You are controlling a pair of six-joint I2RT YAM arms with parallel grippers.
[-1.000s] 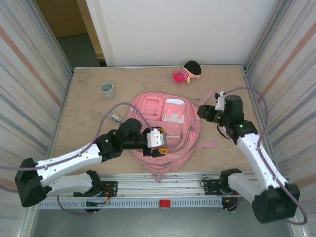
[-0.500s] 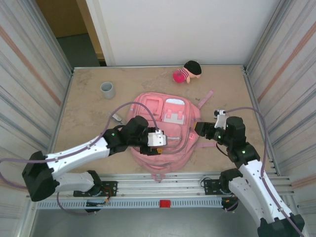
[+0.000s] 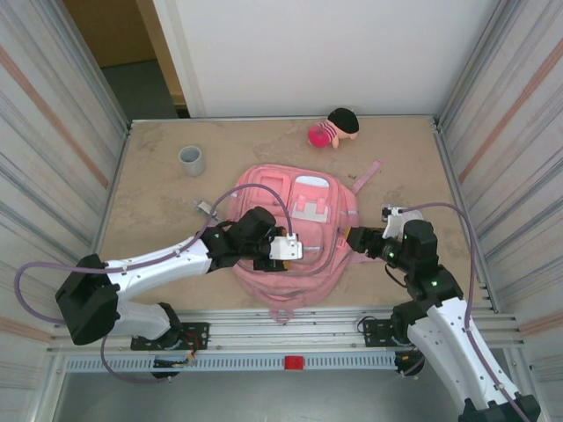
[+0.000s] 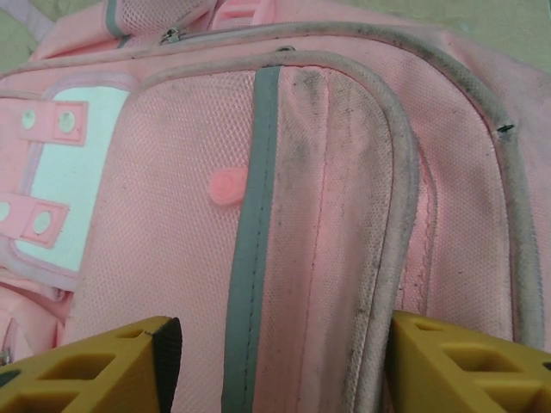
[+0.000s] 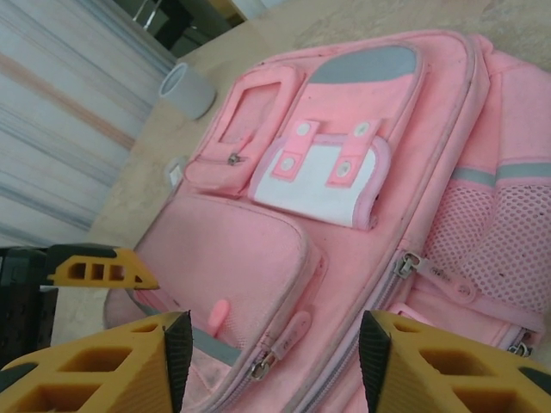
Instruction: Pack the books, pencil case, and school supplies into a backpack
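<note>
The pink backpack [image 3: 299,230] lies flat in the middle of the table, front pockets up and zips closed. My left gripper [image 3: 287,249] hovers over its near left part; in the left wrist view it [image 4: 277,366] stands open, its yellow fingers [image 4: 103,366] either side of a grey stripe and the piping on the backpack [image 4: 327,198]. My right gripper [image 3: 355,238] is at the backpack's right edge. In the right wrist view it [image 5: 274,357] is open just above a pink zip pull [image 5: 293,331] on the backpack [image 5: 250,258]. The books, pencil case and school supplies are out of view.
A grey cup [image 3: 192,160] stands at the far left and a pink-and-black plush doll [image 3: 332,128] at the back wall. A small clip [image 3: 206,208] lies left of the backpack. A pink strap [image 3: 368,174] trails out at the right. Corrugated walls close both sides.
My right gripper has moved toward the near side along the backpack's right edge and opened wider. My left gripper has come down lower over the backpack.
</note>
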